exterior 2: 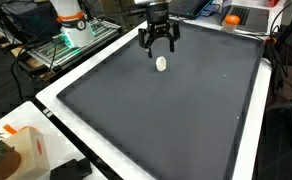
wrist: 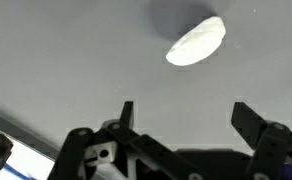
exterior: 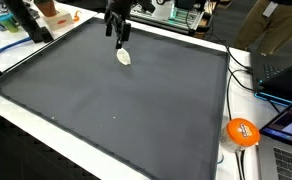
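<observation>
A Franka arm's Robotiq gripper [exterior: 118, 42] hangs just above a dark grey mat [exterior: 116, 110], its 2 black fingers [wrist: 127, 112] spread wide and holding nothing. A small white oval object [exterior: 125, 57] lies flat on the mat close below the fingertips, apart from them and untouched.

In both exterior views the object sits toward the far end of the mat, well away from the near edge. In an exterior view the gripper [exterior 2: 158, 46] stands a little farther back than the white object [exterior 2: 162, 64], which lies on the near side of the fingertips.

The wrist view shows the gripper [wrist: 186, 118] entering from the bottom, with bare mat in the gap between its fingers. There the white object [wrist: 196, 41] lies beyond the tips, toward the top of the picture, tilted with its right end higher and a soft shadow on its upper left side. What the object is made of cannot be told.

The mat [exterior 2: 166, 120] covers nearly all of a white table [exterior: 211, 150]. An orange round item [exterior: 242, 132] rests on the table's bare strip at the near right, beside cables, well apart from the gripper.
</observation>
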Controlling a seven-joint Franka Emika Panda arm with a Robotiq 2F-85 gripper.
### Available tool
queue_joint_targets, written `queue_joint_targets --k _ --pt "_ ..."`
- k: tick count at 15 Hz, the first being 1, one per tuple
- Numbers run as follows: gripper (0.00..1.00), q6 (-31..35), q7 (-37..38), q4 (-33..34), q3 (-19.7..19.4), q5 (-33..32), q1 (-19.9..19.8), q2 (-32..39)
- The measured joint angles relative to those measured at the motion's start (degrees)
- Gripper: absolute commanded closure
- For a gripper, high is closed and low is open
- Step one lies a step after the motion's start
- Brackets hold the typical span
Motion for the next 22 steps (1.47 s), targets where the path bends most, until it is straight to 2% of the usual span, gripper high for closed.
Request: queue_joint_targets --k 8,14,19,22 --pt "0.00 1.6 1.2 -2.7 0.2 -7.0 1.1 -0.5" --pt "0.00 8.9 17.1 -4.2 -1.7 -21.9 1.2 -1.0" --pt "0.00 9.5 18.7 -4.3 -2.1 -23.5 1.2 -1.4" --pt "0.00 6.9 24.7 -2.3 -2.4 -32.3 1.5 -1.4"
